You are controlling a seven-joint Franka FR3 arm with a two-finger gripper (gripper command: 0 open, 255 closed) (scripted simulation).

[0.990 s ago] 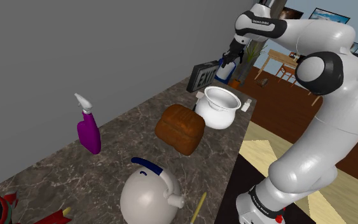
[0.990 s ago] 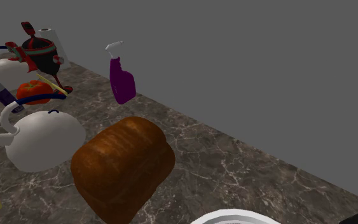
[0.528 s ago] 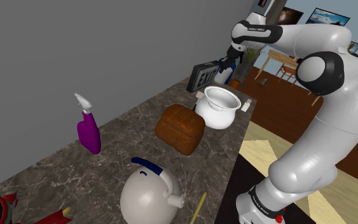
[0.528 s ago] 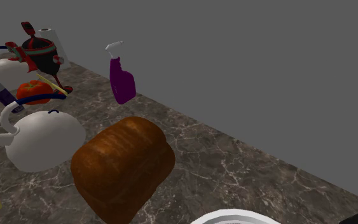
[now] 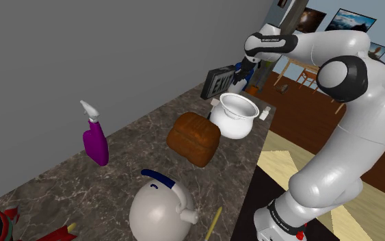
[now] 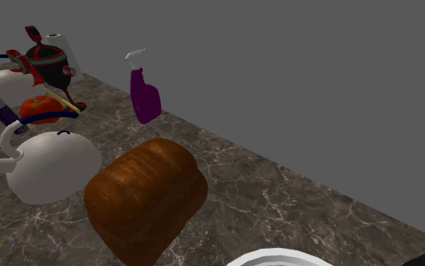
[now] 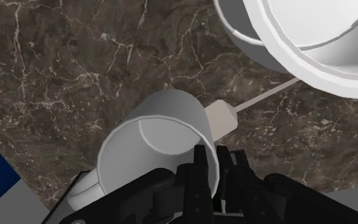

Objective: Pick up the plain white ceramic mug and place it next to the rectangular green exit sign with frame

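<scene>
The white mug (image 7: 158,146) hangs above the dark marbled counter (image 7: 63,70), its mouth facing the hand. My gripper (image 7: 212,175) is shut on the mug's rim wall, one finger inside and one outside. In the shoulder view the gripper (image 5: 241,69) holds the mug (image 5: 237,82) at the counter's far end, just right of the framed exit sign (image 5: 219,81), which leans there with white letters. I cannot tell whether the mug touches the counter.
A big white pot (image 5: 236,114) stands right by the mug, its rim (image 7: 311,44) close to the hand. A thin stick with a beige head (image 7: 224,119) lies under the mug. A bread loaf (image 5: 194,137), purple spray bottle (image 5: 95,141) and white kettle (image 5: 158,209) sit nearer along the counter.
The hand has carried the mug a little toward the shoulder view's left, closer to the exit sign. Nothing else on the counter has moved.
</scene>
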